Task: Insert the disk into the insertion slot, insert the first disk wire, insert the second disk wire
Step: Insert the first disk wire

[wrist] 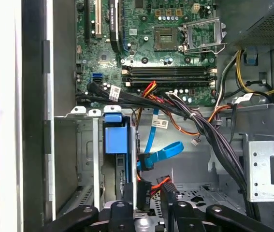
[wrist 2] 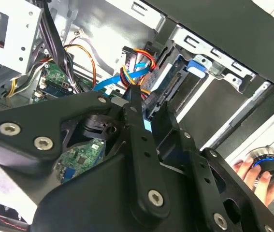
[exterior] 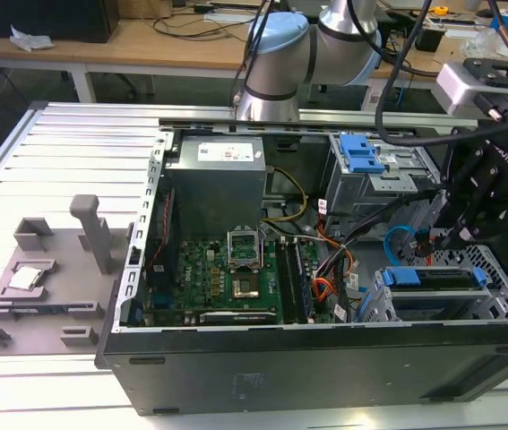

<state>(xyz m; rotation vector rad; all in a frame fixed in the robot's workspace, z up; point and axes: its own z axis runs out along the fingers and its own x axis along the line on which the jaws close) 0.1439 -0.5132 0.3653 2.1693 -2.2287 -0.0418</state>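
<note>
Exterior view, from its left to its right: the motherboard (exterior: 227,273) lies in the open case (exterior: 325,363). Then the disk (exterior: 433,278) sits inside the insertion slot (exterior: 381,309), and the gripper (exterior: 446,237) hangs close over it. So the first step looks done. In the first wrist view a black connector (wrist: 144,193) with red wires stands between the jaws, near the disk's edge; whether they clamp it I cannot tell. The blue cable (wrist: 163,153) hangs loose nearby, so both wires seem not yet plugged.
</note>
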